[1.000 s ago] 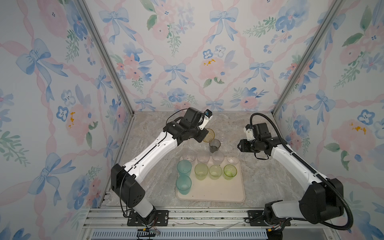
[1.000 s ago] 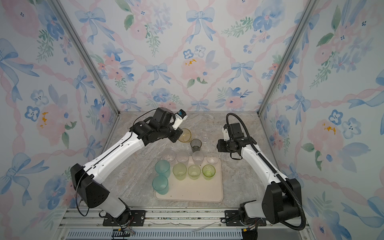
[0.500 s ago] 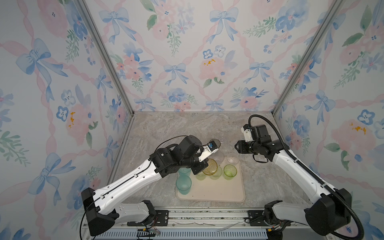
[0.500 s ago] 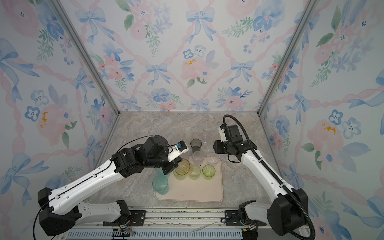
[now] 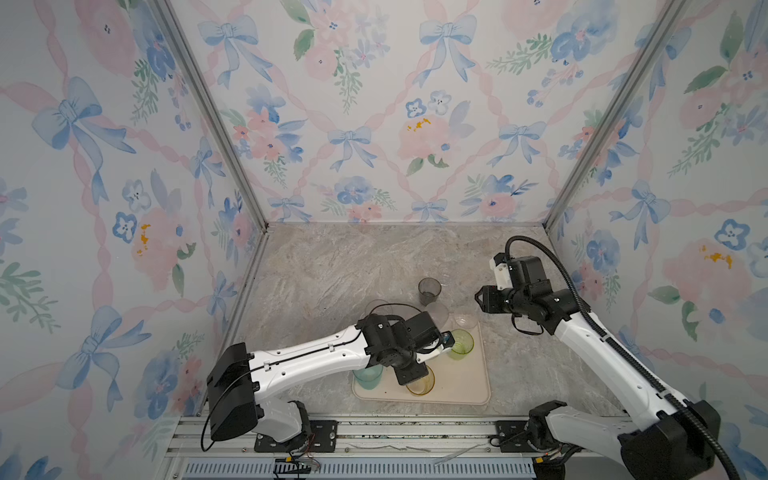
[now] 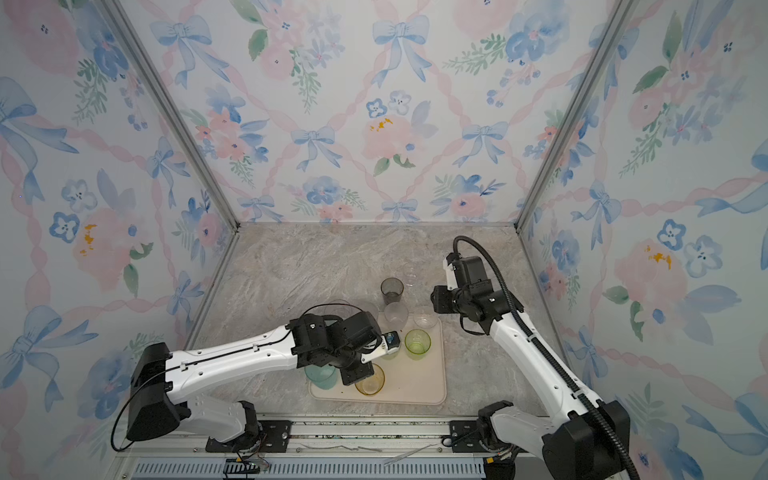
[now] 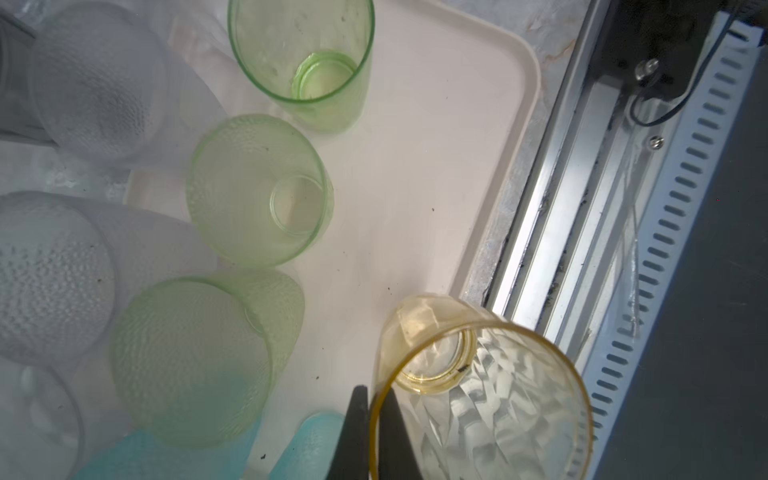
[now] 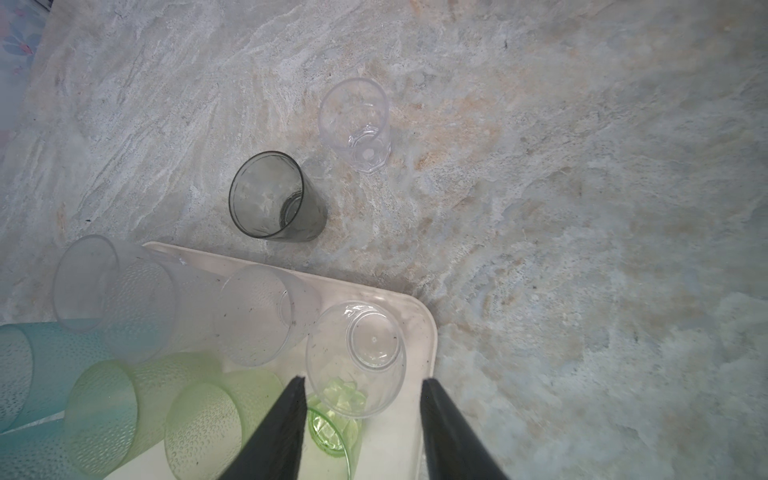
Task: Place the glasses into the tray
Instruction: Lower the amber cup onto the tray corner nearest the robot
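Nearest us, our left tool [image 7: 374, 409] is clenched on the rim of the amber glass [image 5: 420, 382], at the tray's [image 5: 467, 388] 6 o'clock edge. Green glasses [image 7: 257, 191] stand in the tray beyond it. Over the tray's 1 o'clock corner, our right tool [image 8: 363, 380] hangs released and empty. The grey glass [image 5: 429, 291] stands on the table [image 5: 332, 270], at 12 o'clock from the tray.

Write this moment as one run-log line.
left gripper: shut on amber tumbler rim, over tray | right gripper: open, empty | on table: smoky grey tumbler, clear tumbler
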